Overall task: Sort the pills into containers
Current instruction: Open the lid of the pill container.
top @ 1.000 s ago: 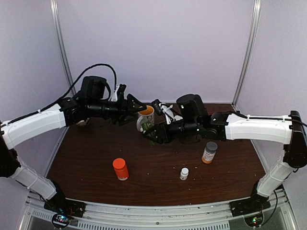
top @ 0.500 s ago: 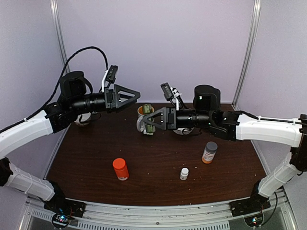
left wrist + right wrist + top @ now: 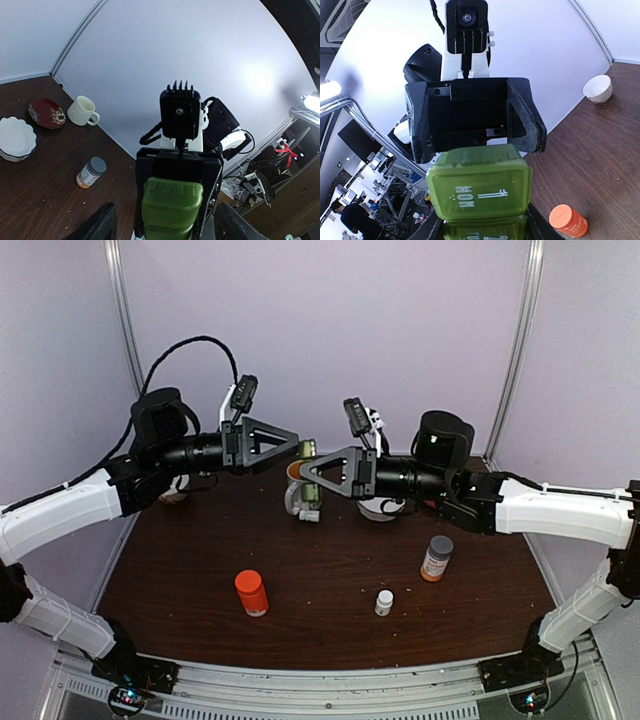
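Only one green box [image 3: 479, 190] shows, held up in the air over the far middle of the counter [image 3: 330, 570]. It stands on end between the two arms. The right pincer [image 3: 308, 472] is closed on its sides, part-way shut to the box's width. In the right wrist view two lettered lids face the camera, both shut, so the contents are hidden. The rest of the box is cut off at the bottom edge.

The left pincer [image 3: 293, 440] faces the box head-on, spread wide and holding nothing. In its own view only two finger stubs show at the bottom corners, either side of the box. Whether they touch it I cannot tell.

On the counter stand three bottles, well apart. One orange bottle [image 3: 251, 592] is near the front, one tiny white bottle [image 3: 384, 602] to its right and one grey-capped bottle [image 3: 436, 558] beyond that.

Farther back are two mugs, one red patterned plate [image 3: 46, 112] and one white scalloped dish [image 3: 15, 137]. One small white bowl [image 3: 597, 88] sits at far left, half hidden by the left arm from above.
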Tool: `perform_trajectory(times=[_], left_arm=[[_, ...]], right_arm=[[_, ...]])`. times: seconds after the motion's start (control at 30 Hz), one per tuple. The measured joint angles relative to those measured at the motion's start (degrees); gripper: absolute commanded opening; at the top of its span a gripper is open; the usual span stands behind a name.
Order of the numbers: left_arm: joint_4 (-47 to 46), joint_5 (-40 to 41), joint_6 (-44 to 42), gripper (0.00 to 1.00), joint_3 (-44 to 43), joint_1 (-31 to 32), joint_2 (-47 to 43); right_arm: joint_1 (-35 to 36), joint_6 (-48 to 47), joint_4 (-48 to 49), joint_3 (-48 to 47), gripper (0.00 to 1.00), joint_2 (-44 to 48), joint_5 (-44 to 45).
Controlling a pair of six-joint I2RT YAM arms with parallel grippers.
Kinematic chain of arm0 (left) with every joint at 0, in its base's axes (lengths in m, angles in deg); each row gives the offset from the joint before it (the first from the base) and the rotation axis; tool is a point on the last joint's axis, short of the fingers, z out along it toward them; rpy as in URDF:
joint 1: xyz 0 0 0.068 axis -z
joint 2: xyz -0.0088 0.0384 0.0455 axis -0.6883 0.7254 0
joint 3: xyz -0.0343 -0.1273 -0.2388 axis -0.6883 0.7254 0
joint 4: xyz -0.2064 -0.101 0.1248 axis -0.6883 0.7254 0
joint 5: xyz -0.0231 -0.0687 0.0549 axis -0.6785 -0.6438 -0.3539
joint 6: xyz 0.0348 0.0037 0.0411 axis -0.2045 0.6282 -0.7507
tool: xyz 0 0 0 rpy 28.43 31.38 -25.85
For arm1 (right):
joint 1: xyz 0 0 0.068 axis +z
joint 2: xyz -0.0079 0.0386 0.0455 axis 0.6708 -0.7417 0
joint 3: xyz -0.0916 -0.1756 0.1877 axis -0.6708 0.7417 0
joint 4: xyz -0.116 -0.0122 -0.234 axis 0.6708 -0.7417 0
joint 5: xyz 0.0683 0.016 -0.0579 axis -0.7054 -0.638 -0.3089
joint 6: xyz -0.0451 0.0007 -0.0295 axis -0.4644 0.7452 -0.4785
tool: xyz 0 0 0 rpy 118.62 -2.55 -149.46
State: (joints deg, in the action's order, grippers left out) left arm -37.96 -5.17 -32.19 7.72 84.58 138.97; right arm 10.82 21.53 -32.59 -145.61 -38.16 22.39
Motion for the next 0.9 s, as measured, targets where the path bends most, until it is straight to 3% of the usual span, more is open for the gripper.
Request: perform_trajectory(times=[0.17, 0.4, 0.6, 0.73, 0.83, 0.9], left_arm=[[-1.53, -1.79, 1.07, 0.74, 0.02, 0.0, 1.14], [-2.16, -3.26, 1.95, 0.62, 0.02, 0.28, 2.51], [-2.78, -3.93, 2.19, 0.71, 0.02, 0.28, 2.97], [-2.86, -4.28, 2.4, 0.59, 0.02, 0.35, 3.08], [-2.89, -4.52, 2.29, 0.29, 0.02, 0.39, 3.08], [-3.08, -4.74, 2.36, 0.24, 0.02, 0.39, 3.08]], right_arm=[[0.0, 0.72, 0.63, 0.0, 0.37, -0.02, -0.31], [0.0, 1.84, 1.11, 0.0, 0.37, -0.22, -1.2], [0.0, 1.95, 1.49, 0.0, 0.37, -0.83, -1.44], [0.0, 2.01, 1.49, 0.0, 0.37, -1.25, -1.62], [0.0, 2.21, 1.49, 0.0, 0.37, -1.38, -1.64], [0.0, 2.93, 1.68, -0.02, 0.37, -1.49, -1.73]])
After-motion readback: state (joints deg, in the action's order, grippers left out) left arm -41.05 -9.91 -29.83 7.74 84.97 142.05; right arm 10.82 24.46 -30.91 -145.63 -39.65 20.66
